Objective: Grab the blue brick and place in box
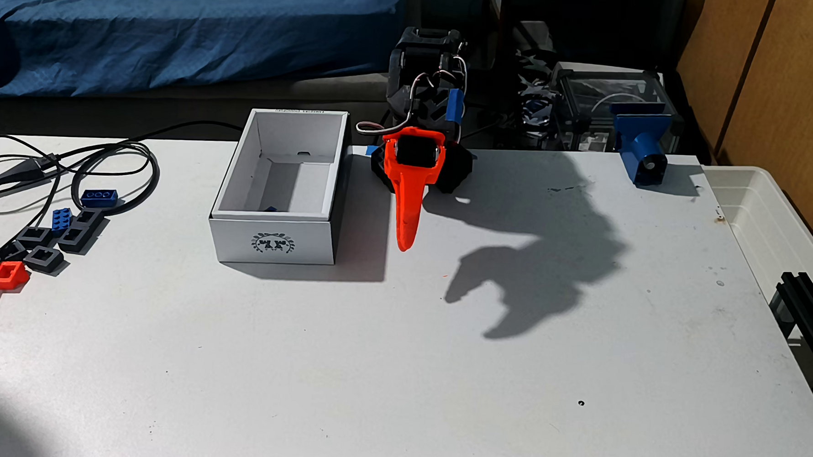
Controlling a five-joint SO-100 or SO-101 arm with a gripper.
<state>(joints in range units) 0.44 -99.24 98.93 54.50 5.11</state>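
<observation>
The fixed view stands at the near side of the counter (388,384), raised and tilted down, facing across it toward the arm's base (425,77) at the far edge. It sits far enough back to take in nearly the whole counter top, from the cables (65,166) at the left to the plastic bin (775,221) at the right, with a bed (166,28) beyond.

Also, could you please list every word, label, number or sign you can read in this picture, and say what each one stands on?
Nothing here reads clearly.
Dark wreath-like emblem on the near wall of the box: two crossed marks inside, perhaps "XX", too blurred to be sure.
Small line of print on the far rim of the box: too small to read.
The gripper carries no visible text.
</observation>
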